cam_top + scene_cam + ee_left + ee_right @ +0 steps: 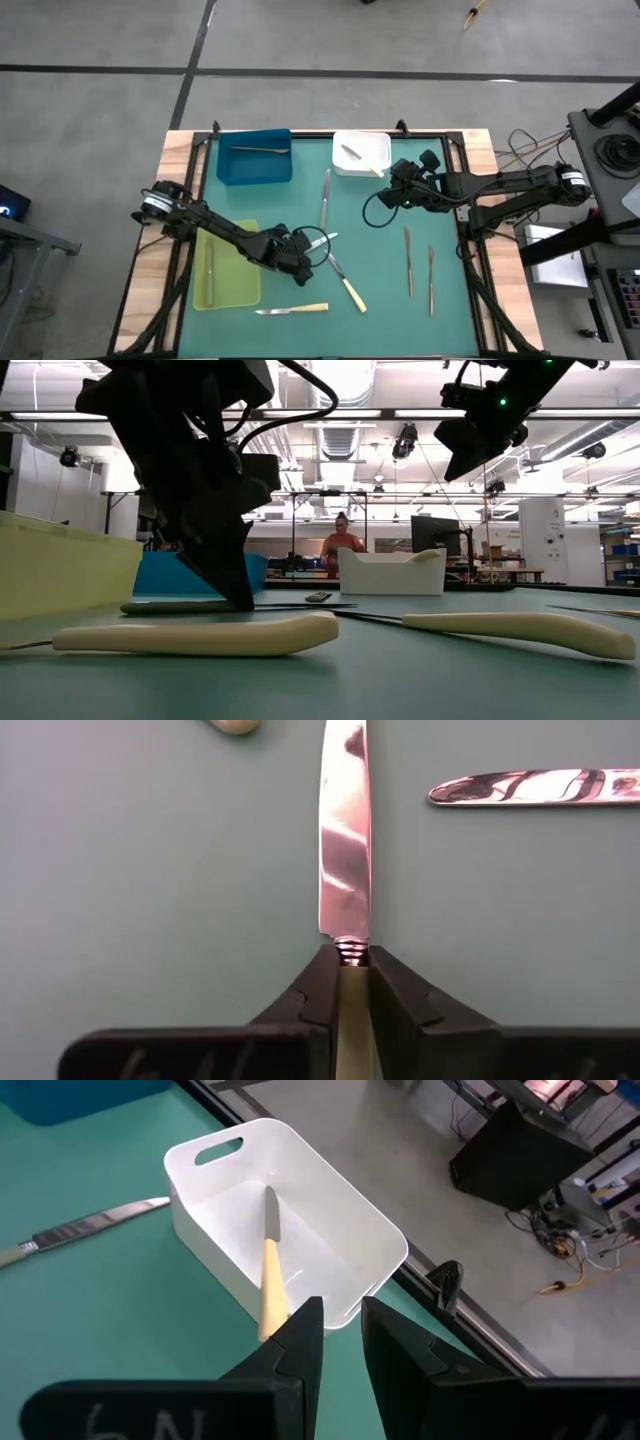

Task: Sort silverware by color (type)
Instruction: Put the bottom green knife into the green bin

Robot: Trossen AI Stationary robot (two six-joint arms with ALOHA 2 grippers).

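Note:
My left gripper [303, 252] [350, 955] is down on the mat, right of the yellow-green tray [245, 290], and shut on a knife with a grey-green handle. The knife's grey blade [322, 239] [345, 840] points away from the fingers. My right gripper [385, 197] [340, 1315] hovers above the mat beside the white tray [372, 166], narrowly open and holding nothing. Inside the white tray, a yellow-handled knife [270, 1270] leans its handle end on the tray wall. Other silverware lies flat on the mat: a grey knife [325, 200], two yellow-handled knives [347, 283] [292, 310] and two brown pieces [408, 260] [431, 280]. My left gripper pinches the knife's grey-green handle [352, 982] between its two fingers, right where the handle meets the blade. The fingers come from above, pointing down, and the handle runs back between them. In the low view the knife [290, 606] lies level on the mat.
The blue tray [232, 170] at the far edge holds one utensil [262, 149]. The yellow-green tray holds a grey utensil [211, 262]. A grey utensil [540, 787] lies just beside the held blade. The mat has bare room between the two arms. A person stands in the room beyond the table.

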